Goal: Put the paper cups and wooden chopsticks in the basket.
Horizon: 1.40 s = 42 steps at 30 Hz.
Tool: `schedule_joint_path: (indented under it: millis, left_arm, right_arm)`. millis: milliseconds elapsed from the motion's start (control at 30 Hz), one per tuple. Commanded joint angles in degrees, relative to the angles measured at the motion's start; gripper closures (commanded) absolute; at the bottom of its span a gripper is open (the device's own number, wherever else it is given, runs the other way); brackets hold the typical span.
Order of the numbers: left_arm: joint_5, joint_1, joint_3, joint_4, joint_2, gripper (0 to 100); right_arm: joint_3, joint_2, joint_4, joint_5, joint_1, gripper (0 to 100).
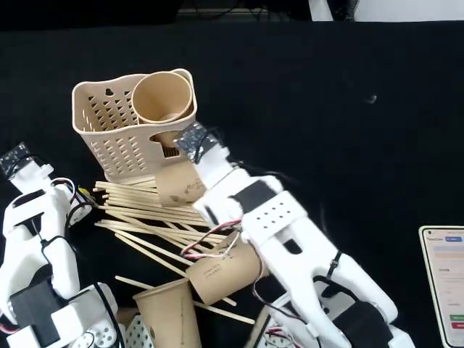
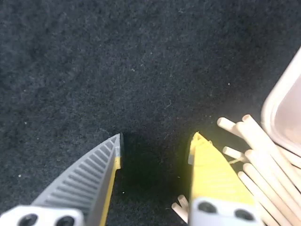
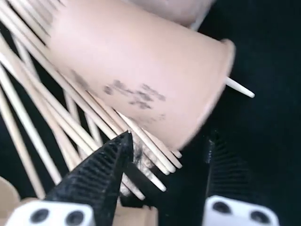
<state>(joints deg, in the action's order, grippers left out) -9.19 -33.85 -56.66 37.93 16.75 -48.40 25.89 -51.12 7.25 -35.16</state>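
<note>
High view: basket stands left of table centre w/ basket cup tilted inside. Fallen cup lies on its side against the basket's base, atop chopsticks fanned toward the near edge. Mid cup and front cup lie closer to that edge. Phone is at the right edge. Risk: the light plastic basket prob. tips or slides if an arm nudges it. Basket is beige, perforated, w/ rounded corners.

Left wrist view: left gripper is released, jaws wide apart, nothing between them, over bare table. Chopsticks have their ends just beside one jaw, basket rim beyond. Risk: thin round sticks roll, so closing down on them may scatter them. Table cover looks like soft black felt.

Right wrist view: right gripper is spread and empty. Fallen cup sits near the jaw tips, not between them, resting on chopsticks. Risk: the smooth tapered paper wall could crush or squirt out under a squeeze, and the rolling cup would drag sticks along. Jaws are ridged.
</note>
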Motion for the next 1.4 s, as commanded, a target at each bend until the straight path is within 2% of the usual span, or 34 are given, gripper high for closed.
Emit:
schedule_joint_path:
  millis: [0, 200, 433, 633, 800, 933, 1033, 1133, 1200, 1367]
  left_arm:
    - [-0.6, 0.7, -0.1, -1.4, 1.5, 77]
    - [-0.6, 0.7, -0.1, -1.4, 1.5, 77]
    - [-0.6, 0.7, -0.1, -1.4, 1.5, 77]
    - [-0.6, 0.7, -0.1, -1.4, 1.5, 77]
    - [-0.6, 0.7, -0.1, -1.4, 1.5, 77]
    - [-0.6, 0.7, -0.1, -1.4, 1.5, 77]
    - [-0.6, 0.7, -0.1, -1.4, 1.5, 77]
    - [-0.6, 0.7, -0.1, -1.4, 1.5, 77]
    - [-0.6, 0.7, -0.1, -1.4, 1.5, 77]
    - [-0.6, 0.7, -0.1, -1.4, 1.5, 77]
  right_arm:
    - [2.2, -0.6, 2.8, -1.8, -3.3, 74.0]
    - [1.2, -0.6, 3.8, -1.8, -4.0, 75.7]
    - [1.0, -0.1, 3.7, -1.8, -3.3, 99.2]
    - [0.7, 2.4, 0.4, -4.1, -1.3, 98.8]
    - [0.5, 15.1, -8.1, -3.5, -1.2, 98.7]
    - [-4.2, 26.9, -9.3, 5.4, -1.0, 98.7]
    - [-8.6, 35.2, -9.9, 9.4, 3.5, 98.7]
    - [-11.3, 41.8, -11.6, 10.8, 10.9, 98.7]
    - [-12.7, 44.7, -12.6, 14.4, 15.0, 98.7]
    - [-15.9, 45.1, -11.5, 17.1, 17.8, 98.7]
